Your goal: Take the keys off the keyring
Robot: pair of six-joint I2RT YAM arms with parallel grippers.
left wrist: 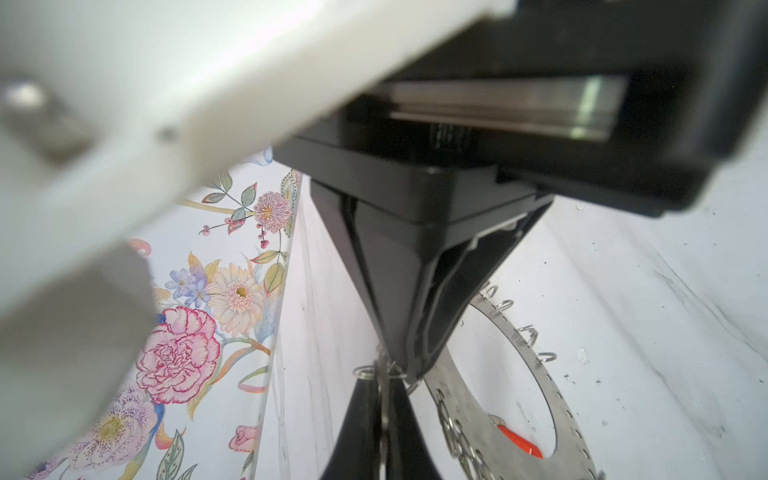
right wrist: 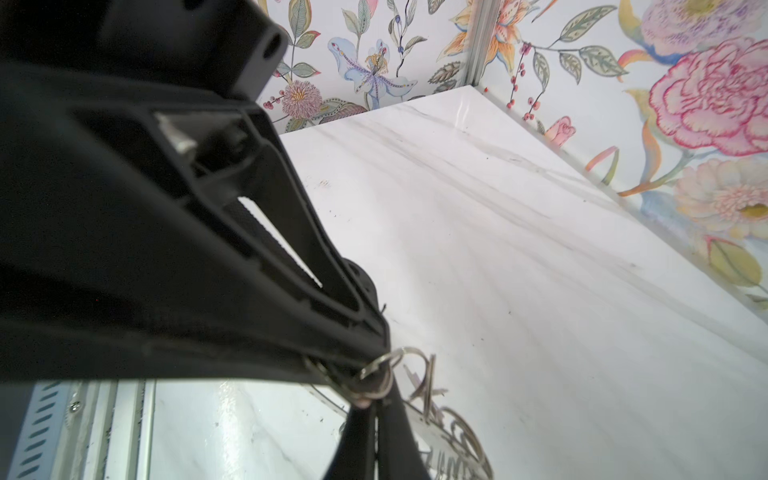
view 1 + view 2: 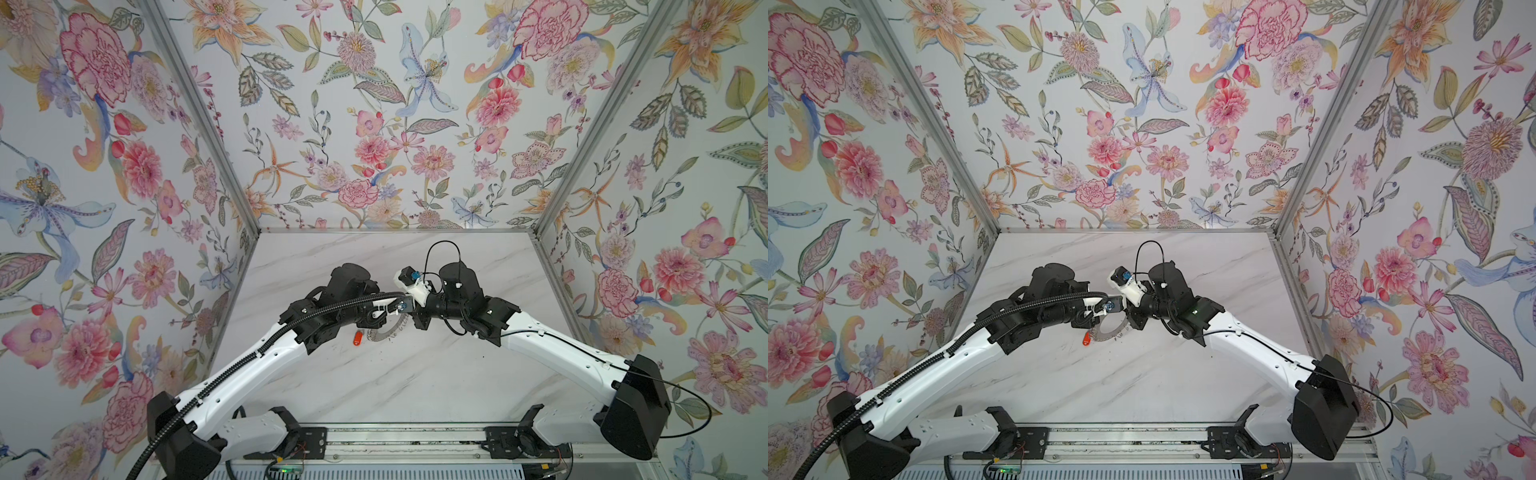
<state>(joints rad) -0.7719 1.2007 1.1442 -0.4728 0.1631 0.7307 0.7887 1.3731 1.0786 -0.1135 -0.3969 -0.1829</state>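
Note:
The keyring [image 1: 559, 399], a wide flat silver ring edged with small wire loops, shows as an arc [image 3: 388, 334] [image 3: 1106, 332] under both wrists. An orange-red fob [image 3: 356, 337] [image 3: 1086, 338] lies at its left edge, also seen through its hole [image 1: 521, 444]. My left gripper [image 1: 384, 380] is shut on a thin silver strip between small wire loops. The right gripper's black finger [image 1: 399, 291] meets that same spot. In the right wrist view my right gripper [image 2: 376, 405] is shut on a small wire loop [image 2: 386, 368], beside the edge of the flat silver ring [image 2: 426, 384]. Both tips are hidden in both top views.
The white marble table [image 3: 374, 386] is boxed in by floral walls [image 3: 124, 249] on three sides. A metal rail [image 3: 395, 440] with both arm bases runs along the front edge. The two wrists nearly touch at mid-table.

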